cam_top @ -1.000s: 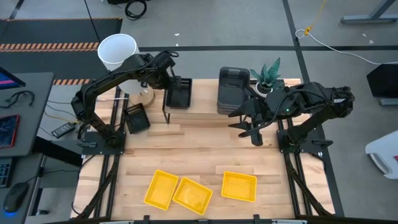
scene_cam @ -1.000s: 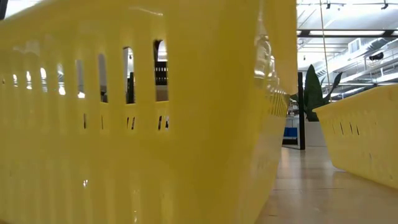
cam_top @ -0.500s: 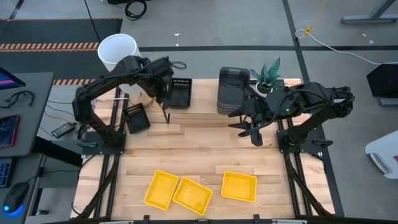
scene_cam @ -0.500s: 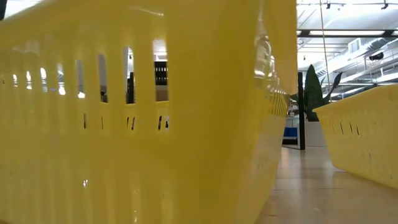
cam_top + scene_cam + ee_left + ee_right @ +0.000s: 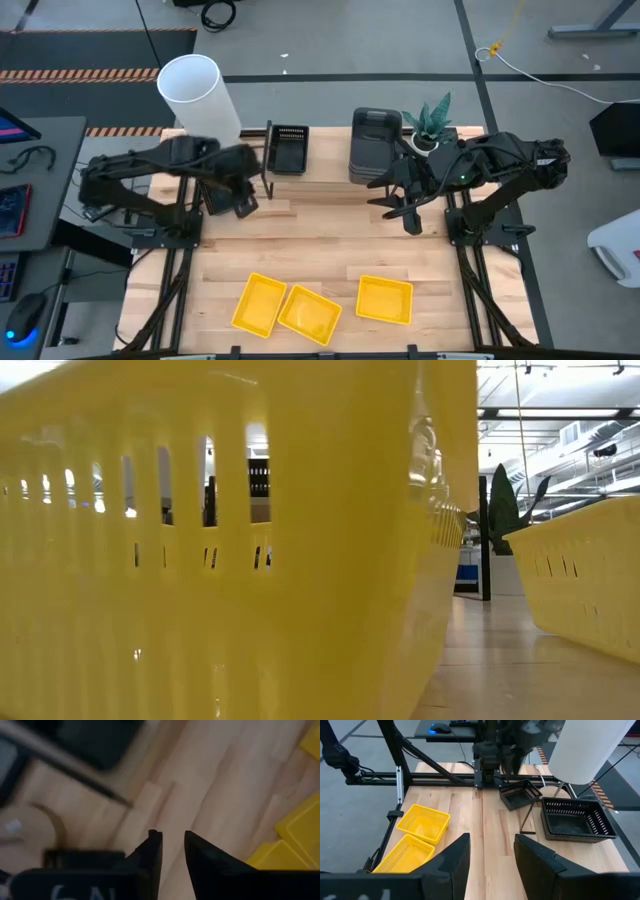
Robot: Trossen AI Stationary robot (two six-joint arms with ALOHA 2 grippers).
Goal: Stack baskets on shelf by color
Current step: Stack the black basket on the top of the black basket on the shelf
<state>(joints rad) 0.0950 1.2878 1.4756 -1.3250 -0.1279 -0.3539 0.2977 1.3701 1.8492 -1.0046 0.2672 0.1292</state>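
One black slotted basket (image 5: 288, 148) sits on the low wooden shelf (image 5: 325, 182), next to a stack of dark grey baskets (image 5: 375, 145). Another black basket (image 5: 520, 794) rests on the table by the shelf's left end, under my left arm. Three yellow baskets (image 5: 259, 303) (image 5: 308, 315) (image 5: 385, 299) lie near the table's near edge. My left gripper (image 5: 246, 206) hovers left of the shelf, narrowly open and empty (image 5: 173, 855). My right gripper (image 5: 410, 215) waits open in front of the grey stack (image 5: 491, 865).
A tall white cylinder (image 5: 195, 88) stands at the far left corner and a small potted plant (image 5: 430, 120) stands right of the grey stack. Bare wood lies between the shelf and the yellow baskets. Yellow basket walls (image 5: 200, 560) fill the low view.
My left gripper has drawn away from the black basket on the shelf, swinging toward the table's left and near side, with the arm folding low. That basket stays where it was on the shelf.
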